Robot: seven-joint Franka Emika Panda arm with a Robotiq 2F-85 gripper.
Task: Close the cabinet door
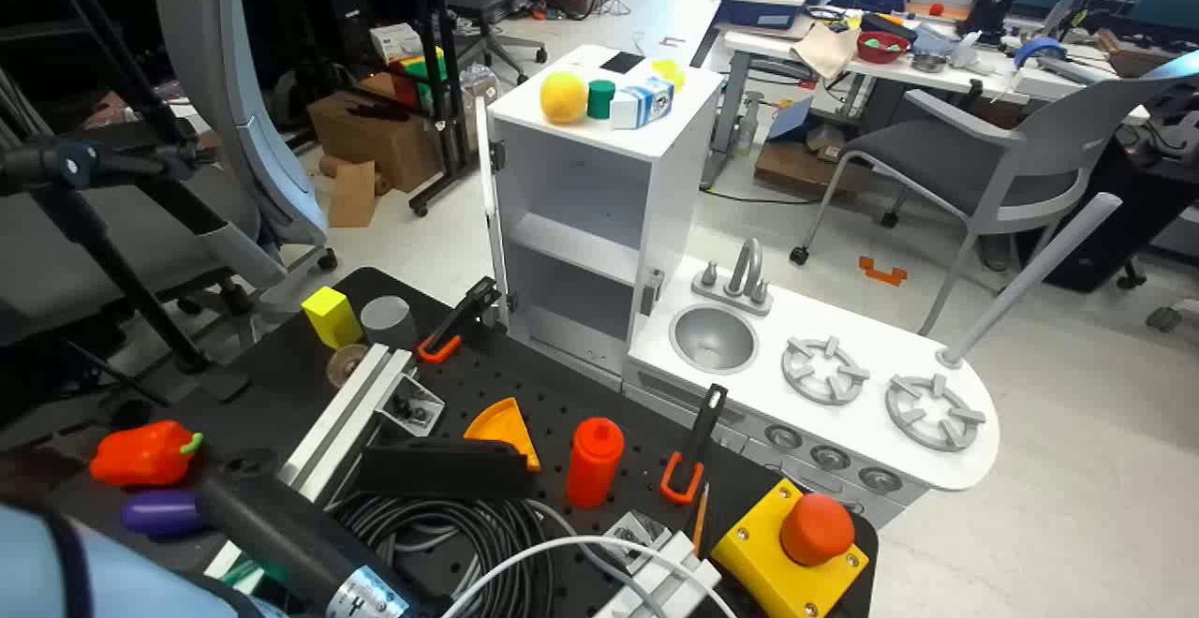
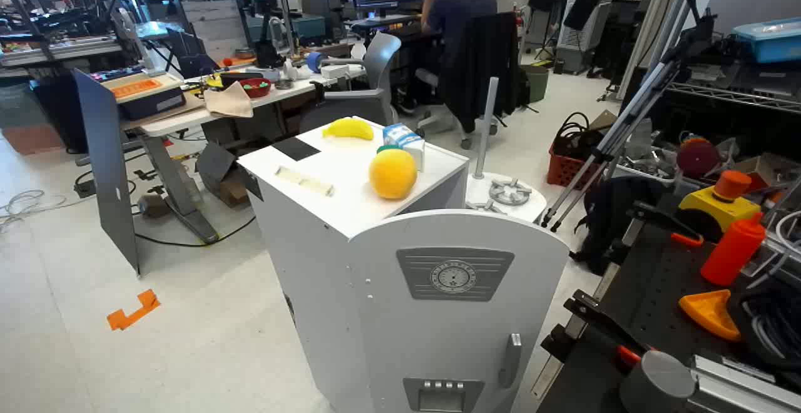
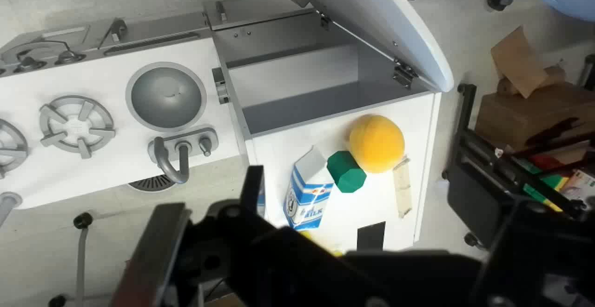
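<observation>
Perforated black bench (image 1: 581, 393): toy refrigerator (image 1: 681, 164) just beyond its long edge.
Arched refrigerator door (image 2: 447, 338): wide open near the bench's rounded corner; we judge it light, stiff, slick.
Two-finger gripper (image 3: 216, 190): spread apart, holding nothing.
Bar handle (image 2: 512, 360): we would press the face beside it, opposite the hinges (image 3: 403, 75).

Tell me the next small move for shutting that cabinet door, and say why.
Probably ease the gripper across, raised, toward the outer face of the cabinet door: the door stands swung out with the shelf exposed, and the gripper, jaws parted, isn't touching it. Staying high looks wise, since the milk carton and yellow-orange ball sit on the cabinet top.
</observation>
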